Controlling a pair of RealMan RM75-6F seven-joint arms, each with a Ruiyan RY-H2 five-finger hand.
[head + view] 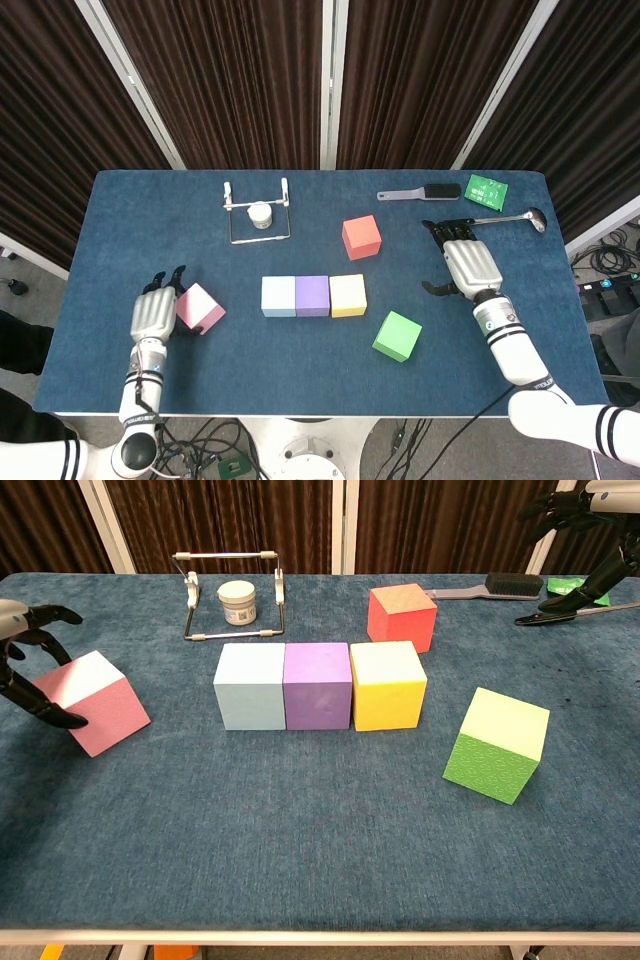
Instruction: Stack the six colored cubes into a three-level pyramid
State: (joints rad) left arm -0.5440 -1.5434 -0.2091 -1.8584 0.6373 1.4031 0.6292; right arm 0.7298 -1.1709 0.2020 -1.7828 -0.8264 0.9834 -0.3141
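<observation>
Pink cube sits at the table's left, the left hand curled against it with fingers behind its far side and thumb at its side, apparently gripping. Right hand hovers released, fingers apart. Blue cloth table; dark curtains behind.

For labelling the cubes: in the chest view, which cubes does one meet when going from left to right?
Pink cube → light blue cube → purple cube → yellow cube → green cube. The red cube, farther back, overlaps the yellow one sideways, so I leave it out.
</observation>
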